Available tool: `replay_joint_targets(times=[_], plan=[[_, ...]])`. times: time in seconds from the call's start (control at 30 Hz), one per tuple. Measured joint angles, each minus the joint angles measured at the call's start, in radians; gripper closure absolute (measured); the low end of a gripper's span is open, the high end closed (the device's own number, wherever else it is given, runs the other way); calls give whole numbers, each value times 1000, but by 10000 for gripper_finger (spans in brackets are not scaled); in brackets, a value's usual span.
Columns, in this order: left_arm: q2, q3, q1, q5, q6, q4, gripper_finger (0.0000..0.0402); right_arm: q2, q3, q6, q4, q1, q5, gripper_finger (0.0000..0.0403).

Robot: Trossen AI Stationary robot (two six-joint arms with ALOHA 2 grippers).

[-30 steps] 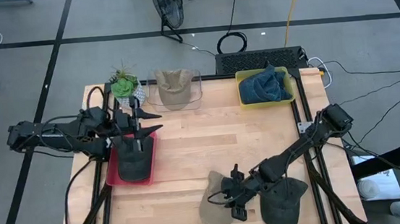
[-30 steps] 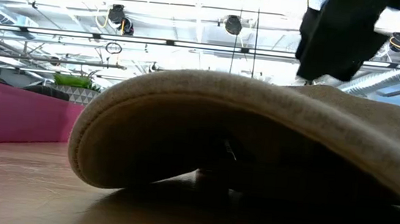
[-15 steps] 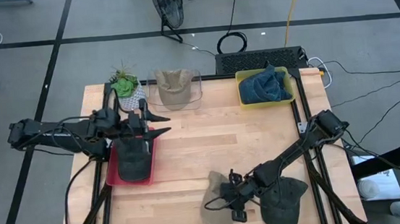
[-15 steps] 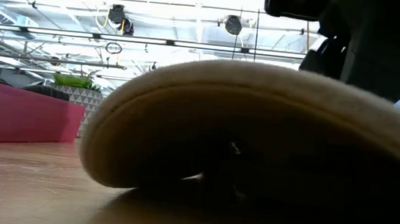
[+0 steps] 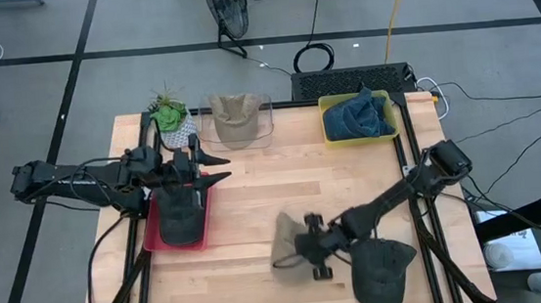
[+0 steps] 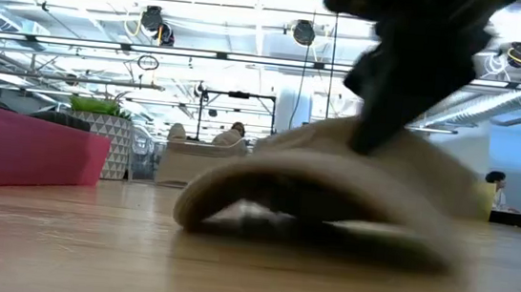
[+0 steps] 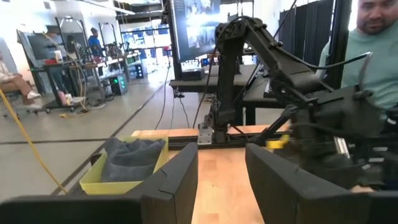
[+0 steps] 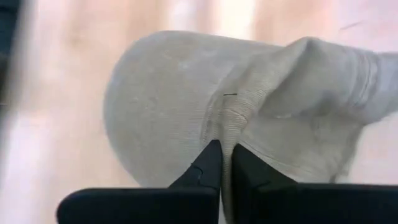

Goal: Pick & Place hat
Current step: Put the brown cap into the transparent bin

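High view: right tool (image 5: pixel 311 251) pinching beige hat (image 5: pixel 286 240) near table's (image 5: pixel 283 185) front edge, left tool (image 5: pixel 215 169) spread over red tray (image 5: pixel 150 239).

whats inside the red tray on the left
A dark cap lies inside the red tray, filling most of it. The left claw hangs open over its far end. Anything beneath the cap is covered and cannot be seen.

A robotics lab in an open industrial hall: the wooden table (image 5: pixel 284 190) sits in a black metal frame on a grey floor marked with dark tape lines, cables (image 5: pixel 313 55) trailing at upper centre. The low view shows exposed ceiling trusses (image 6: pixel 154 54); the left wrist view shows workbenches (image 7: pixel 93 68) and monitors (image 7: pixel 193 25)
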Motion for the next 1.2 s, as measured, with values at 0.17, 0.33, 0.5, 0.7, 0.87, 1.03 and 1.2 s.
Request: replay_joint_targets(times=[0.17,0.33,0.5,0.7,0.87,1.03,1.2], plan=[[0,0,-1,0,-5,0,254,-34,-1,-201,-30,-88,162,402],[0,0,-1,0,-4,-16,254,-50,-1,-457,35,-185,356,402],[0,0,-1,-11,-6,-32,254,-50,-1,-749,223,-272,558,403],[0,0,-1,-37,-8,-47,254,-50,-1,-1162,507,-370,572,403],[0,0,-1,-61,-6,-55,254,-46,0,-1388,669,-492,306,403],[0,0,0,-62,7,-54,254,-47,0,-1561,784,-613,190,403],[0,0,7,-125,63,-53,254,-39,0,-1594,884,-709,32,403]])
